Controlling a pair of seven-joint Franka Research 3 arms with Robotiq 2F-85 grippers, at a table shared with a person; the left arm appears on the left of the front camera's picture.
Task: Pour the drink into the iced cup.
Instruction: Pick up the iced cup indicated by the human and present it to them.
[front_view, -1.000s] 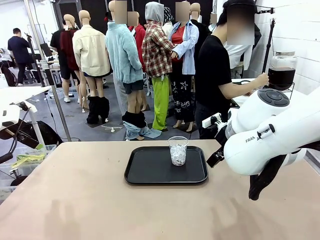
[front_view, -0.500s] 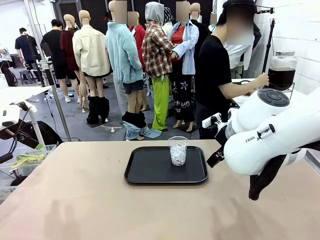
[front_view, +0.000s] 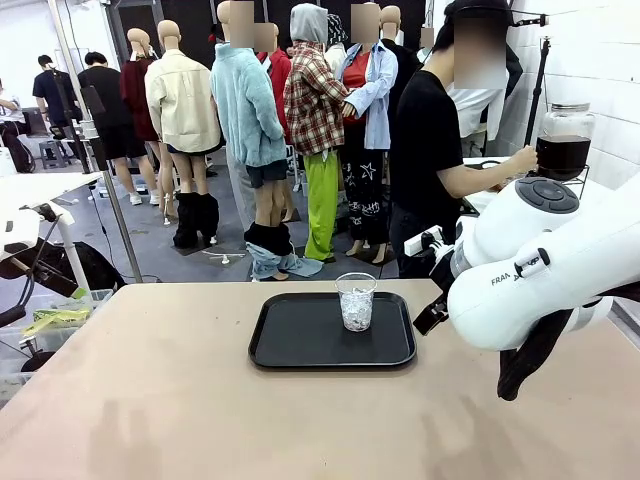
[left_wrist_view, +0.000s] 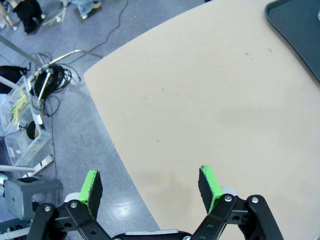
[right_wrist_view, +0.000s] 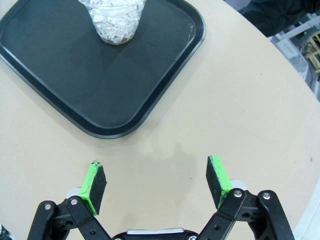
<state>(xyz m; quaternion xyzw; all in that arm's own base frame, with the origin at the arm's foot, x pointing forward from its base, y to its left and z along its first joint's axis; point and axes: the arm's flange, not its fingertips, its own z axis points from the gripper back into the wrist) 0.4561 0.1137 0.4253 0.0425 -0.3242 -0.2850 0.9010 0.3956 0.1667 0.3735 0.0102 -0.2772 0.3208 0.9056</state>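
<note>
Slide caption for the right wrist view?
Open right gripper above the table, short of a black tray carrying a clear cup of ice.

Front: fixed on the robot's side, gazing across the counter (front_view: 150, 400) to the person (front_view: 425, 150) at the far side; tray (front_view: 300, 345) at mid-distance, right arm (front_view: 540, 270) close at picture right.
Left wrist: behind the left pincer (left_wrist_view: 150, 180), looking steeply down at the counter's edge and the floor (left_wrist_view: 60, 125) beside it.
Right wrist: behind the right pincer (right_wrist_view: 155, 175), looking down on the counter from close by; tray and cup (right_wrist_view: 115, 20) at the top.
Shared: the tray is in all three views, as just a corner in the left wrist view; the cup is in the front and right wrist views.
</note>
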